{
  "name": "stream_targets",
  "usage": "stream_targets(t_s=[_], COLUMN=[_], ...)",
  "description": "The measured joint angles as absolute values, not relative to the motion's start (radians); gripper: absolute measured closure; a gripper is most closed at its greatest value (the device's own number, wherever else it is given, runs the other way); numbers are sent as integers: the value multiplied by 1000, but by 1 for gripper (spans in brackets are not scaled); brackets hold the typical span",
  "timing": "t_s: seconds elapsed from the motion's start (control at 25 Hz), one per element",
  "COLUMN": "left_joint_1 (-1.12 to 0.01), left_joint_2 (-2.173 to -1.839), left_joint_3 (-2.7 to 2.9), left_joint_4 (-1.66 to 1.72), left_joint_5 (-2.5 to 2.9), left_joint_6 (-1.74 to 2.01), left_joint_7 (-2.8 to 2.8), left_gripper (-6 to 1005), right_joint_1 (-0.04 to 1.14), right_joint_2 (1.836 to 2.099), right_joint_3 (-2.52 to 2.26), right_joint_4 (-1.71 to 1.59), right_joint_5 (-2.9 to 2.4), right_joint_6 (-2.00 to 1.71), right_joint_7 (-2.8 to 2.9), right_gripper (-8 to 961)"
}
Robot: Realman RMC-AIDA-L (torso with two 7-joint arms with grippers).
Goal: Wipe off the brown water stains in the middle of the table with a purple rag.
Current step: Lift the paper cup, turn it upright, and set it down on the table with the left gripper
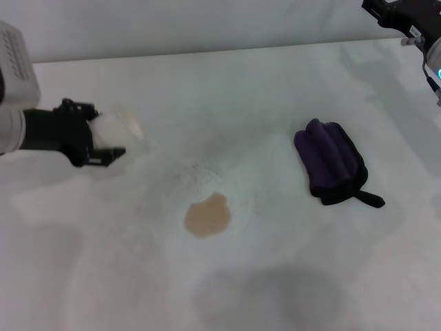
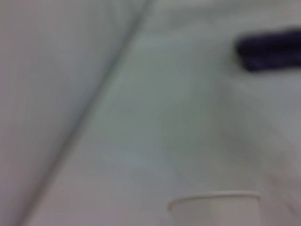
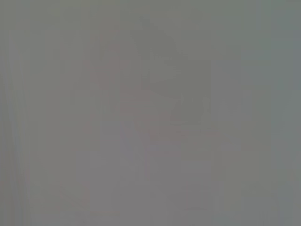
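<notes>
Nearest us, the stain (image 1: pixel 207 215); at two o'clock the rag (image 1: pixel 329 161) runs eleven-to-five, strap toward five. Our left gripper (image 1: pixel 103 141) clamps a cup (image 1: pixel 116 127) at ten; right gripper (image 1: pixel 406 21) far, jaws unclear.

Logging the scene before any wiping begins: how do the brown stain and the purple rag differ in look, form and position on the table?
The brown water stain is a flat, light tan blotch with a rounded uneven outline; the purple rag is a dark, thick folded bundle with black edging and a short strap. The stain lies mid-table; the rag lies toward the robot's right, apart from it. Both rest on the white table, untouched by either claw.
</notes>
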State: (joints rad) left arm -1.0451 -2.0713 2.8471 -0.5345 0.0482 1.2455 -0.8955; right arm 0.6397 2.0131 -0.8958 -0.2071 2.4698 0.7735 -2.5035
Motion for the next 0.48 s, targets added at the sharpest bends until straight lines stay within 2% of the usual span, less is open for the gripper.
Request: stream_targets(t_s=[0.24,0.32,0.48], left_joint_1=[-964,-860,-783], left_joint_2=[-2070,-2070,-2072], left_joint_3=[2847,2847,2846], left_joint_4=[-504,-401,-312], left_joint_5=[-216,-423,-560], left_joint_6=[1247,1246,1243], left_joint_7=[-878,-813,-747], left_gripper=[327,356,362], right_joint_1=[638,626,614], right_joint_2=[2013,2013,2013], right_joint_3=[-897,-896,-896], right_joint_4=[-209,-214,-221], right_joint_5=[2470,2470,2470], right_joint_6=[772,774,777], right_joint_7=[-2504,-2504,-2504], right_gripper=[118,118,118])
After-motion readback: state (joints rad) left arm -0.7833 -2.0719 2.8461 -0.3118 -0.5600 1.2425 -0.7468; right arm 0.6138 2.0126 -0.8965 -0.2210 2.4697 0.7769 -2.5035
